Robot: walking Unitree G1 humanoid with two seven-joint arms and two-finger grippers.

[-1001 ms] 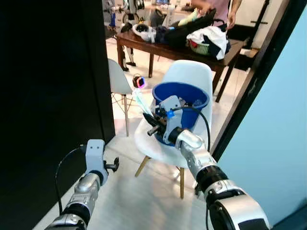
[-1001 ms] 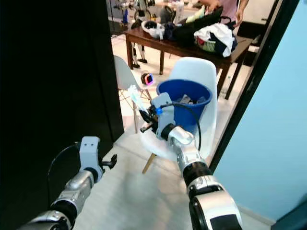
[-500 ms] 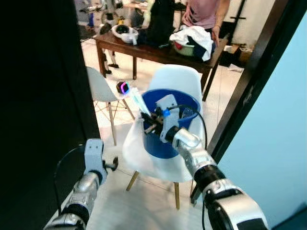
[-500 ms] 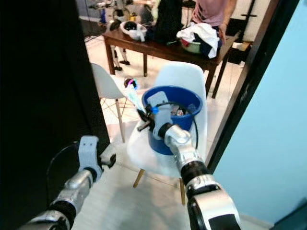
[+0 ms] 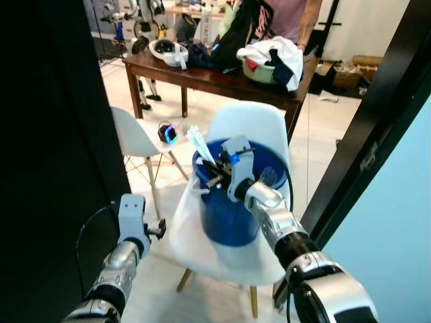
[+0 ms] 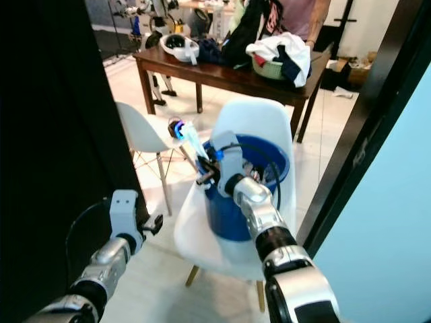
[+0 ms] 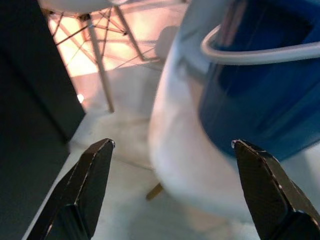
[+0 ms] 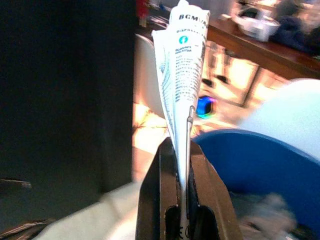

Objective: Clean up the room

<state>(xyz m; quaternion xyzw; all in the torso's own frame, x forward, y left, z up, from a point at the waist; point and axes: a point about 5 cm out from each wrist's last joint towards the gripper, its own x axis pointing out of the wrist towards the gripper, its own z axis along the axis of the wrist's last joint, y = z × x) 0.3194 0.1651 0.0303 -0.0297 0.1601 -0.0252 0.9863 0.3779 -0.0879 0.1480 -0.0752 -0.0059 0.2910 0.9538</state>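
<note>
A blue bucket (image 5: pixel 232 208) with bits of trash inside stands on a white chair (image 5: pixel 222 249). My right gripper (image 5: pixel 210 173) hovers at the bucket's left rim, shut on a white printed packet (image 5: pixel 197 143) that sticks up above the rim. Close up, the packet (image 8: pixel 182 60) is pinched between the two fingers (image 8: pixel 167 185) with the bucket's rim (image 8: pixel 250 150) just beyond. My left gripper (image 5: pixel 160 231) hangs low to the left of the chair, open with nothing in it; its fingertips (image 7: pixel 100 150) frame the chair seat and bucket side (image 7: pixel 260 100).
A dark wall (image 5: pixel 54 134) fills the left and a dark door frame (image 5: pixel 363 141) with a pale blue wall the right. A second white chair (image 5: pixel 135 138) stands behind. A wooden table (image 5: pixel 222 77) piled with clothes is farther back, with a person (image 5: pixel 289 17) behind it.
The camera has moved closer, so the chair and bucket look larger and lower. My right gripper still holds the packet, now right over the bucket's left rim. The left arm has moved along with the camera.
</note>
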